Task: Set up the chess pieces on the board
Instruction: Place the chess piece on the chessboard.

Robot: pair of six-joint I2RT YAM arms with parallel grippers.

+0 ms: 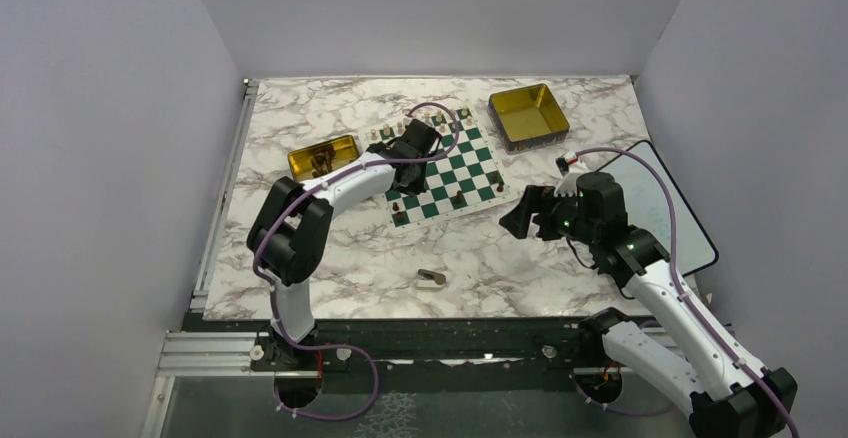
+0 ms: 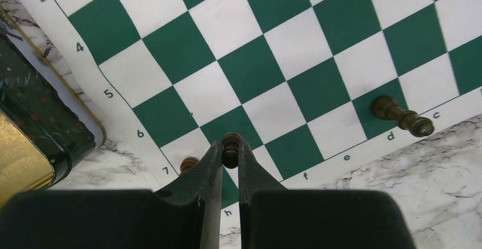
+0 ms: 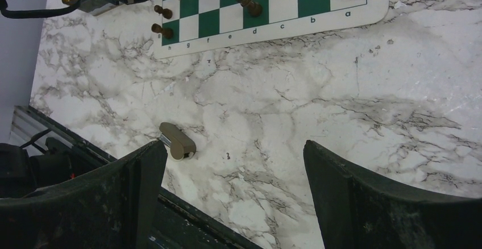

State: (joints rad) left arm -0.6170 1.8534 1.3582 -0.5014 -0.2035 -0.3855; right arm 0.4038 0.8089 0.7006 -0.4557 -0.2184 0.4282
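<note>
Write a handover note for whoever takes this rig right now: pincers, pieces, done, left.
Left pincer: shut on a dark piece at the board corner by file h.
Right pincer: open, empty, over the table off the board.
Done: a few dark pieces on the near rows; pale pieces along the far edge.
Left: place the held piece, then fill the rest. Dark shapes in the left tin may be more pieces.

The board [image 1: 445, 170] has dark green and white checks inside a white border, lettered in dark print. The chess pieces [image 2: 402, 116] on it are dark brown or pale. Beneath the board the table [image 1: 480, 258] is white marble, grey-veined. The left tin [image 1: 335, 150] and right tin [image 1: 528, 110] flanking the board are gold inside.
</note>
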